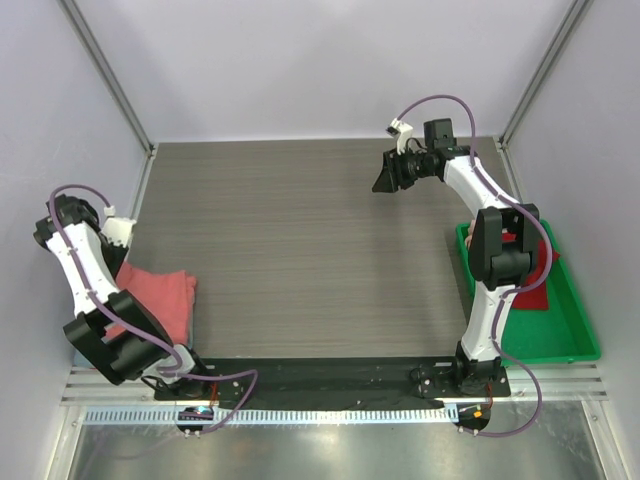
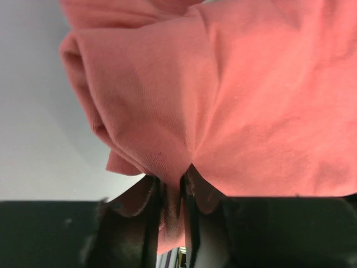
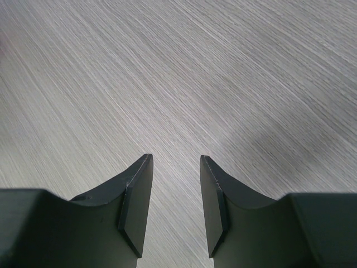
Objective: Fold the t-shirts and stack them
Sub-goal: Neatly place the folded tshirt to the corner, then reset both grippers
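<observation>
Table [image 1: 300,250]: grey woodgrain, white walls [image 1: 300,60] on three sides.
Pink shirt [image 1: 165,300]: folded, at the left near edge.
Left gripper [image 2: 174,190]: clamped on a pink shirt fold.
Right gripper [image 3: 175,167]: fingers apart, above the far right, well apart from the walls.
Tray [image 1: 580,335]: right edge, holds a red shirt [image 1: 535,292].

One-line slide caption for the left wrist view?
Left gripper shut on a bunched fold of the salmon-pink cotton t-shirt, fabric filling the frame.

pink t-shirt [image 2: 234,95] cropped, left pincer [image 2: 172,192] half buried
</observation>
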Robot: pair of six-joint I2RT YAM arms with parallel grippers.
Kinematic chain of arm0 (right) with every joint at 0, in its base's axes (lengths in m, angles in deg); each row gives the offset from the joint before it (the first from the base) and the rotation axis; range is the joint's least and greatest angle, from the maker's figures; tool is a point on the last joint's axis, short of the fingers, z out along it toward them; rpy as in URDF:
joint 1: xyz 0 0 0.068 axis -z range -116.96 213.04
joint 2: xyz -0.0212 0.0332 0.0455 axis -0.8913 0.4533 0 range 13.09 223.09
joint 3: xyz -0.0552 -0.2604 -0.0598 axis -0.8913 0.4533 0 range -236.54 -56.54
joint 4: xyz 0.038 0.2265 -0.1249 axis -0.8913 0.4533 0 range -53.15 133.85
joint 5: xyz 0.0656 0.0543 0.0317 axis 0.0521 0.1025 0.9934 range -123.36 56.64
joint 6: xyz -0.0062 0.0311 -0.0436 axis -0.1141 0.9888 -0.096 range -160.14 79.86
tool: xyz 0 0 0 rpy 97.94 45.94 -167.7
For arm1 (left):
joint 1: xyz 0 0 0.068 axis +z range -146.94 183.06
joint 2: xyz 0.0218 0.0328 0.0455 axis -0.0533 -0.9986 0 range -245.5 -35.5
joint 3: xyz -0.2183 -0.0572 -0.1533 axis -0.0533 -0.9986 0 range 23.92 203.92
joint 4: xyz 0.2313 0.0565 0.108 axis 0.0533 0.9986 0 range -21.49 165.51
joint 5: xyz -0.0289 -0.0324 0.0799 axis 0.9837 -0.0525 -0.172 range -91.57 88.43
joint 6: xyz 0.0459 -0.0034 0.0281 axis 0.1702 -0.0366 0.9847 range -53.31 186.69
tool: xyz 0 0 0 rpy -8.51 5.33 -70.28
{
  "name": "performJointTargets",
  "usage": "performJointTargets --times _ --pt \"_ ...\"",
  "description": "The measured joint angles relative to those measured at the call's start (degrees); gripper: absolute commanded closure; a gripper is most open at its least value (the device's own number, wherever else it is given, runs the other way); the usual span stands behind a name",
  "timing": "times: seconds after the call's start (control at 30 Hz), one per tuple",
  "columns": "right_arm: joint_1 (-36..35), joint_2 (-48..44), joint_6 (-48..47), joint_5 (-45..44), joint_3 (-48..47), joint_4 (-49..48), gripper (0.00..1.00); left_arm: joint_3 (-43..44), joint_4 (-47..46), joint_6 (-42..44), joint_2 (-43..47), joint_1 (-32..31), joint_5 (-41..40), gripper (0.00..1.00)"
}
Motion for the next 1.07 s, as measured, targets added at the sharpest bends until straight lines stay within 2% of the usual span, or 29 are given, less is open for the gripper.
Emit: performJointTargets --times 0.03,0.13,0.2,0.33,0.47,0.5,0.53,0.57,0.7,0.83,0.97,1.07 --pt "0.0 0.0 0.11 -0.02 0.0 -0.07 0.55 0.0 -0.63 -0.39 0.04 0.0 -0.28 0.69" --pt "-0.04 0.0 0.63 -0.55 0.0 -0.63 0.53 0.13 -4.85 -3.02 0.63 0.0 -2.43 0.38" --pt "-0.09 0.0 1.22 -1.25 0.0 -1.22 0.48 1.16 -7.87 -5.44 1.44 -0.55 -3.08 0.0" --pt "-0.15 0.0 1.4 -3.1 0.0 -1.7 0.44 5.25 -13.55 -9.92 3.45 -5.53 -3.52 0.0" --pt "-0.31 -0.07 1.42 -5.88 0.0 -1.7 0.33 7.37 -18.93 -15.32 3.89 -16.85 -2.91 0.0" --pt "-0.39 -0.13 1.51 -6.91 0.0 -1.68 0.22 7.93 -19.96 -16.81 3.26 -19.61 -2.84 0.0" --pt "-0.5 -0.15 1.68 -7.8 0.0 -1.68 0.06 8.66 -20.87 -18.25 2.34 -21.88 -2.4 0.0" --pt "-0.63 -0.17 1.86 -8.7 -0.07 -1.66 0.0 9.9 -21.66 -19.98 0.76 -24.3 -1.44 0.0" --pt "-1.22 -0.13 3.67 -14.56 -1.99 -1.25 0.0 15.91 -23.87 -28.68 -7.1 -27.69 4.0 0.0" --pt "-2.91 2.78 9.46 -30.42 -10.95 -0.31 0.0 21.66 -24.26 -36.33 -15.06 -27.71 8.35 0.0" --pt "-4.46 4.76 11.13 -40.63 -13.68 -0.96 0.0 22.49 -24.68 -39.98 -18.8 -29.07 9.03 0.0" --pt "-5.66 5.77 11.04 -42.97 -13.57 -0.33 0.0 22.49 -24.7 -40.17 -20.13 -31.61 7.48 0.0"
